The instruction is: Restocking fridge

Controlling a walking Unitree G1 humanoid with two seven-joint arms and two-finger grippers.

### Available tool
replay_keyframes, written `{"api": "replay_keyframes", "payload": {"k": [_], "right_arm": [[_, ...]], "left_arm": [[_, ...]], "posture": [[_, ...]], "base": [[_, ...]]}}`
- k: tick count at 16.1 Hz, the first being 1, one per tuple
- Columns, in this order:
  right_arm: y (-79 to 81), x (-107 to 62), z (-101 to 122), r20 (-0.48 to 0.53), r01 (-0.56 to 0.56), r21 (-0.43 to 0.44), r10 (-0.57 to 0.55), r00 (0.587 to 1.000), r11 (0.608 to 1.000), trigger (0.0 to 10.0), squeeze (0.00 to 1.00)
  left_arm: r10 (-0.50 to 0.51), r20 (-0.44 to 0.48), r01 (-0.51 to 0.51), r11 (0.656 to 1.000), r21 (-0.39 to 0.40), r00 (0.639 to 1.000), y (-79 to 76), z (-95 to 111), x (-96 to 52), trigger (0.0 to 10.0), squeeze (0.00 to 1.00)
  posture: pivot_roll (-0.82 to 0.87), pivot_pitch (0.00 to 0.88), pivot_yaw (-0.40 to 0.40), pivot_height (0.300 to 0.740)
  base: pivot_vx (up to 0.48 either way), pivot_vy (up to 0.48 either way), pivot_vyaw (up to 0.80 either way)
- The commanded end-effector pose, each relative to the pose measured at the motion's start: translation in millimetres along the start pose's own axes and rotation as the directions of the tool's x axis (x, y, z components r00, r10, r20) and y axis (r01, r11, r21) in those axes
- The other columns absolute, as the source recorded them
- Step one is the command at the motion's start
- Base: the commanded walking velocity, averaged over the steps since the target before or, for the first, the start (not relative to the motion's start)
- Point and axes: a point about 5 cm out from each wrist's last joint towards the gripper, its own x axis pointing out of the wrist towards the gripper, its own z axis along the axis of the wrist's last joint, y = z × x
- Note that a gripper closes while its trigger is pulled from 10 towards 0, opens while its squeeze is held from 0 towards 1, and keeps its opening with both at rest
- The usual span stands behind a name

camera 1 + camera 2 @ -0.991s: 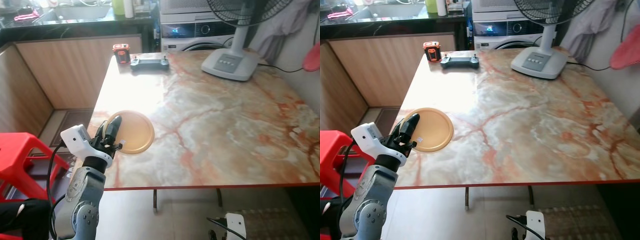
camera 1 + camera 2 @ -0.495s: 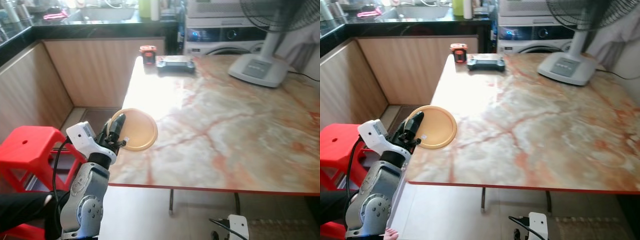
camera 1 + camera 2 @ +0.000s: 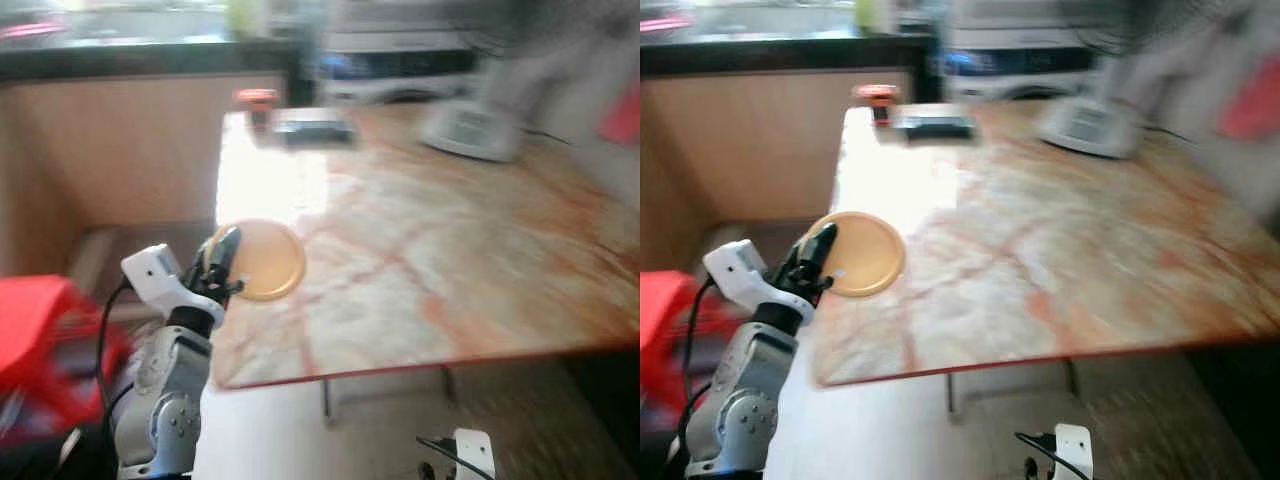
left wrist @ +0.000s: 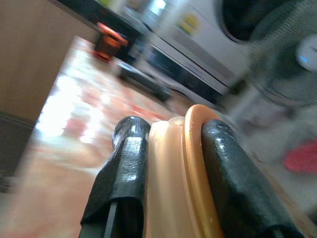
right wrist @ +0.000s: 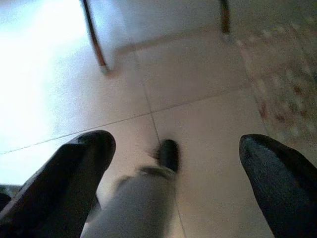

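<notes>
At the left middle of the frame, the left gripper (image 3: 222, 252) has its fingers clenched on the orange plate (image 3: 262, 260) at the table (image 3: 420, 240) edge; carry it level, grip firm

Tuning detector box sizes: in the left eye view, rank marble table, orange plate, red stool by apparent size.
1. marble table
2. red stool, blurred and cut off at the frame edge
3. orange plate, held on its rim by the left gripper
</notes>
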Motion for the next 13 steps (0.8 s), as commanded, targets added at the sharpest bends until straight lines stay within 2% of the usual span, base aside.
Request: {"api": "replay_keyframes", "payload": {"k": [1,13], "right_arm": [[0.4,0.5,1.7,-0.002,-0.002,0.008,0.002,1.000,1.000,10.0,0.00],[0.5,0.5,2.2,-0.004,-0.011,0.000,0.011,1.000,1.000,10.0,0.00]], "left_arm": [[-0.004,0.015,0.004,1.000,0.001,1.000,-2.0,1.5,0.8,10.0,0.00],[-0.005,0.018,0.005,1.000,0.005,1.000,-2.5,1.3,1.2,10.0,0.00]], "posture": [[0.07,0.000,0.017,0.740],[0.08,0.000,0.015,0.740]], "base": [[0.000,0.000,-0.80],[0.000,0.000,-0.80]]}}
